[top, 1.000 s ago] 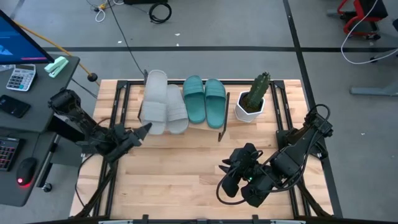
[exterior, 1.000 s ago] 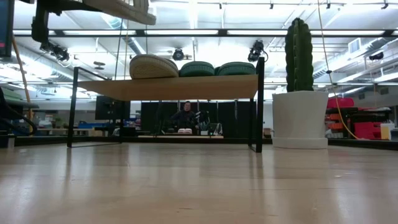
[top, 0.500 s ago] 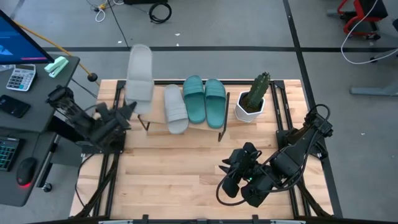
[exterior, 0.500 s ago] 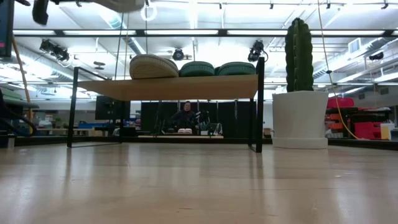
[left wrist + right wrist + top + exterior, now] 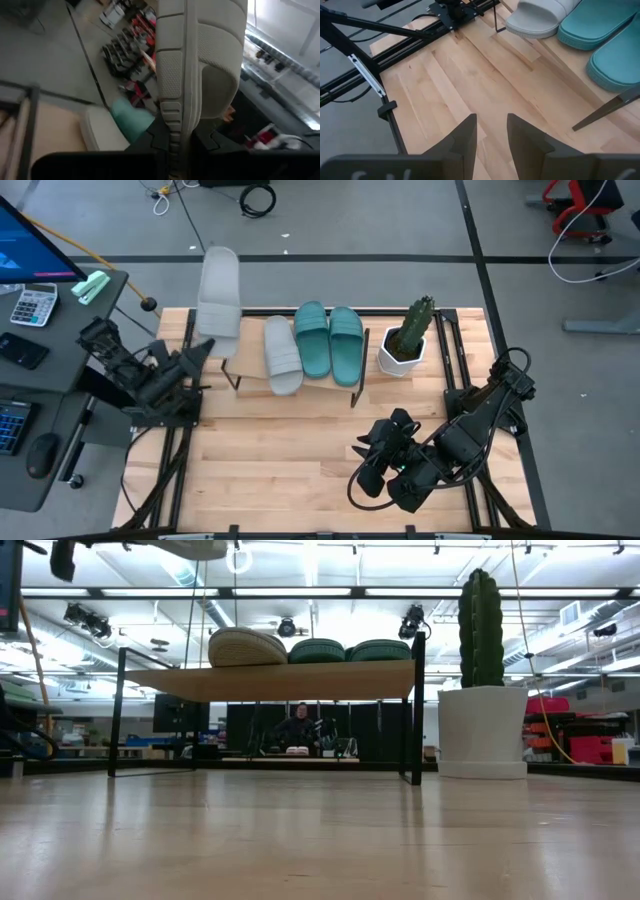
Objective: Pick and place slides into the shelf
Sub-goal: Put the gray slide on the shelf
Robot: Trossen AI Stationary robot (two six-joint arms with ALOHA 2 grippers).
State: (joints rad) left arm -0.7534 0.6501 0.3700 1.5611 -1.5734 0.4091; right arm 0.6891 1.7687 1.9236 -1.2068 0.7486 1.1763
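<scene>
I have the big pale wooden plank tabletop (image 5: 300, 470) under both arms, and on it the low shelf with its light wooden top and thin black metal legs (image 5: 345, 386), standing just beyond and to the right of my left pincer (image 5: 203, 346). That pincer is raised off the table at the shelf's left end, and its two dark fingers (image 5: 158, 136) are clamped narrowly on the side edge of a light grey rubber slide with a wide strap (image 5: 219, 292); the slide juts out past the fingertips, over the far left corner of the table and the grey floor, clear of the shelf top. On the shelf, to the right of the left pincer, lie three more: a second light grey slide (image 5: 282, 356) nearest it, then two teal-green rubber slides (image 5: 329, 341) side by side, soles down, toes pointing away from me. Past the shelf's right end stands a tall green cactus in a white faceted pot (image 5: 407, 340), well apart from the left pincer and just beyond my right pincer (image 5: 490, 131). The right pincer waits high over the near right part of the table, holding nothing, its fingers set a narrow gap apart with bare wood showing between them and the shelf ahead.
</scene>
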